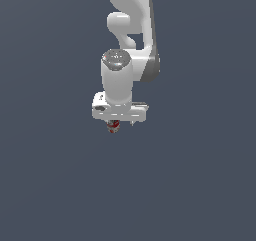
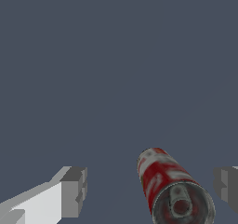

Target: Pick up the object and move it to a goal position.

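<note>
The object is a small can (image 2: pixel 169 183) with a red and white label and a dark silvery top. In the wrist view it stands between my two fingers, nearer one grey pad (image 2: pixel 226 187) than the other (image 2: pixel 74 190), touching neither. My gripper (image 2: pixel 149 189) is open. In the exterior view the white gripper (image 1: pixel 120 120) points straight down. Only the can's red and white tip (image 1: pixel 114 127) shows under it, toward the exterior view's left. I cannot tell whether the can rests on the floor.
The white arm (image 1: pixel 132 30) rises above the gripper in the exterior view. A plain dark grey-blue surface (image 1: pixel 50 185) fills both views, with no other object or edge in sight.
</note>
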You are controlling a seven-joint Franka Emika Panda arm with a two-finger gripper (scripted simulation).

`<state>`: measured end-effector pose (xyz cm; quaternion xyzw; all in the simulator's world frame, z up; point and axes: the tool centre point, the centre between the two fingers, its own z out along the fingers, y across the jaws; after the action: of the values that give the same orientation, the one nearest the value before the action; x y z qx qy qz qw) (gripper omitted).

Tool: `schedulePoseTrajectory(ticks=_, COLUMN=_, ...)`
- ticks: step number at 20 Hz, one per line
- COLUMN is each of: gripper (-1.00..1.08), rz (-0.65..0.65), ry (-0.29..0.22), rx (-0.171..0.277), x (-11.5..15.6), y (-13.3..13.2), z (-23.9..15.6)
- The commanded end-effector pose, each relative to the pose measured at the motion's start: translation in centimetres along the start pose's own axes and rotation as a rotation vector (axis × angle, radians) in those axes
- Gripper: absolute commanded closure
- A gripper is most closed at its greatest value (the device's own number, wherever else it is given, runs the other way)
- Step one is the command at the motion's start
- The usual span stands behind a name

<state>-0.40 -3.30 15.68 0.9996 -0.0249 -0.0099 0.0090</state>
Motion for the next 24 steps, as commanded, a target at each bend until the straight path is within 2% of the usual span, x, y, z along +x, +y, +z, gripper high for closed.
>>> schedulePoseTrajectory(ticks=1, gripper=-0.92, rz=0.000, ry=0.000, rx=0.000, x=0.0, y=0.0, z=0.0)
schedulePoseTrajectory(ticks=15, gripper=-0.92, rz=-0.040, ry=0.016, rx=-0.005, x=-0.1, y=-0.1, z=-0.7)
schedulePoseTrajectory(ticks=24, gripper=-0.92, rz=-0.086, ry=0.017, rx=0.004, x=-2.4, y=1.8, z=0.8)
